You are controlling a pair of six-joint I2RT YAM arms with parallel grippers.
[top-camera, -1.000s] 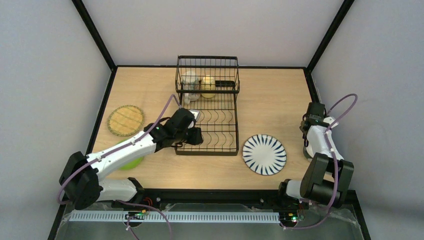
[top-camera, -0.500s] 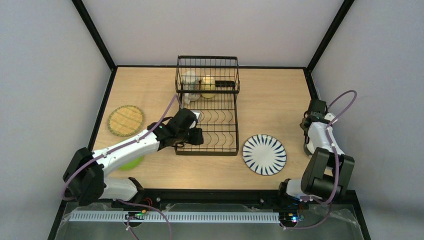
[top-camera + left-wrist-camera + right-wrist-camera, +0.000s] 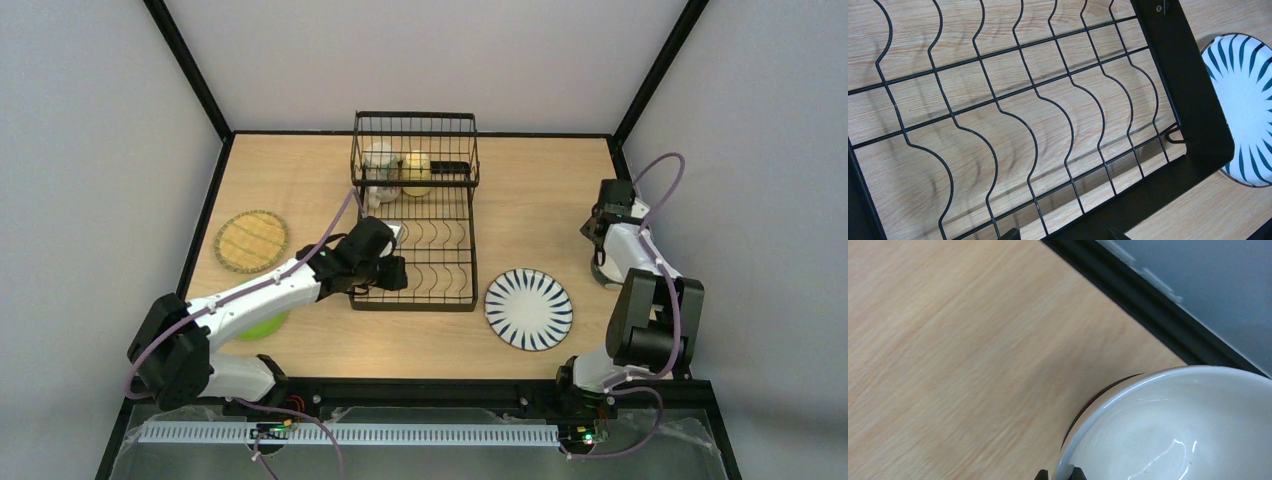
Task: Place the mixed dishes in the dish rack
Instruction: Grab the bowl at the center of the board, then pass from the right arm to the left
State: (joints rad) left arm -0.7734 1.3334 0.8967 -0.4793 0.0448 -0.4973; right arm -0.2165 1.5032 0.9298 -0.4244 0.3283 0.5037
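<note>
The black wire dish rack (image 3: pixel 415 215) stands mid-table, with a beige mug (image 3: pixel 379 157) and a yellow mug (image 3: pixel 416 172) in its raised basket. My left gripper (image 3: pixel 388 272) hangs open over the rack's near left corner; its fingertips (image 3: pixel 1010 234) straddle the rack's front bar (image 3: pixel 1148 195). At the right edge of the table my right gripper (image 3: pixel 598 255) is shut on the rim of the white bowl (image 3: pixel 1173 430), seen from the top camera as the bowl (image 3: pixel 601 272). The striped plate (image 3: pixel 529 308), the yellow woven plate (image 3: pixel 250 241) and the lime-green plate (image 3: pixel 262 325) lie flat on the table.
A small pale part of my left wrist mount shows at the rack's left side below the basket. My left arm covers most of the lime-green plate. The black table frame (image 3: pixel 1128 295) and the grey wall run close to the right of the bowl. The striped plate (image 3: pixel 1248 100) lies just right of the rack.
My right arm has moved away from the near edge and slightly left with the bowl in its grip. The left arm has hardly moved.
</note>
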